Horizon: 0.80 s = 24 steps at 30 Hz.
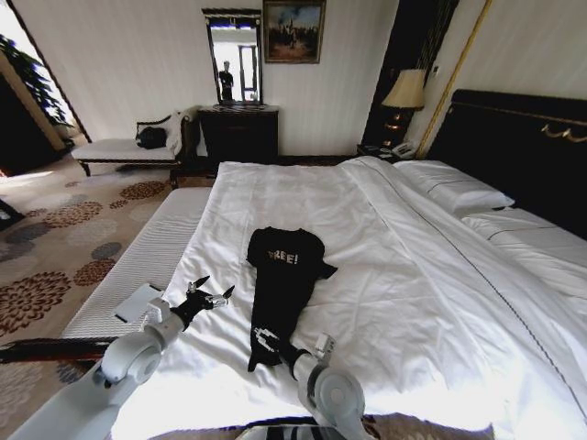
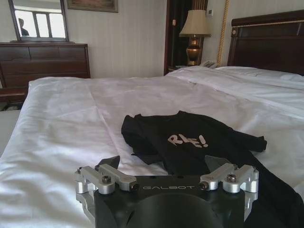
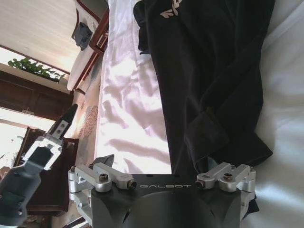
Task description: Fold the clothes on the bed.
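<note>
Clothes (image 1: 280,275) lying long and partly folded on the white bed (image 1: 431,302), both claws working at the near end.

From the head, the left claw (image 1: 210,297) is hovering spread just beside the garment while the right claw (image 1: 265,341) is sitting at the hem. From the left wrist, the clothes (image 2: 199,147) are resting ahead of spread fingers. From the right wrist, the fingers are standing spread over the hem (image 3: 228,142); pinching both layers squarely, I judge, would be keeping the fold straight.
</note>
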Available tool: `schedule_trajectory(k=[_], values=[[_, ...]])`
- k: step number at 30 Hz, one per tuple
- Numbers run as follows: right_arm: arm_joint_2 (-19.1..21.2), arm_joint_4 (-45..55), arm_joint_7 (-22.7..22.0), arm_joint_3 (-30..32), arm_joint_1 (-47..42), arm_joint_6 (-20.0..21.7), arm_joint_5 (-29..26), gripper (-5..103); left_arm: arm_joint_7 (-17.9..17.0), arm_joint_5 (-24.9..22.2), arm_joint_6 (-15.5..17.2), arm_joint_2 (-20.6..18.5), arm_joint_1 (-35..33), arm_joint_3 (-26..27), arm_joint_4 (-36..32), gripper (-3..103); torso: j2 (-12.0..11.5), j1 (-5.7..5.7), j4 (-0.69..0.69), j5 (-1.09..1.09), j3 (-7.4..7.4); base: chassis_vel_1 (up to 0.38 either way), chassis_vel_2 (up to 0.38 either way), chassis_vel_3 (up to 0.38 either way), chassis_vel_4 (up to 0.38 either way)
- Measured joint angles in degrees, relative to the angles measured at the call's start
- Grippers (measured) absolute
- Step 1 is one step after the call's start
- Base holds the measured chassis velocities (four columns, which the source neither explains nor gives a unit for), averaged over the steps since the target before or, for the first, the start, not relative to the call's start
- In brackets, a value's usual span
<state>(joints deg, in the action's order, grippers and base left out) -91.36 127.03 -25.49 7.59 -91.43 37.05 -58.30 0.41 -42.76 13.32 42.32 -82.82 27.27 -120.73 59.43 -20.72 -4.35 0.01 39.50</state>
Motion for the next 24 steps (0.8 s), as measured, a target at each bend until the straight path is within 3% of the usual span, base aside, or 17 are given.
schedule_trajectory(k=[14,19,24], values=[[12.9,3.1,2.8,12.7,2.7,-1.8,-3.6,100,0.0,1.6,-0.2,2.7,-2.1,0.4,-0.5,100,0.0,0.00,0.03,0.00,0.00,0.000,0.000,0.000,0.000],[16.0,4.0,2.2,15.4,3.3,-1.7,-7.0,100,0.0,1.8,-0.3,2.8,-2.6,0.7,-0.8,100,0.0,0.00,0.01,0.00,0.00,0.000,0.000,0.000,0.000],[16.4,4.6,1.9,14.5,1.8,-0.5,-8.1,100,0.0,1.8,-0.3,2.5,-2.6,0.7,-1.0,100,0.0,0.00,0.01,0.00,0.00,0.000,0.000,0.000,0.000]])
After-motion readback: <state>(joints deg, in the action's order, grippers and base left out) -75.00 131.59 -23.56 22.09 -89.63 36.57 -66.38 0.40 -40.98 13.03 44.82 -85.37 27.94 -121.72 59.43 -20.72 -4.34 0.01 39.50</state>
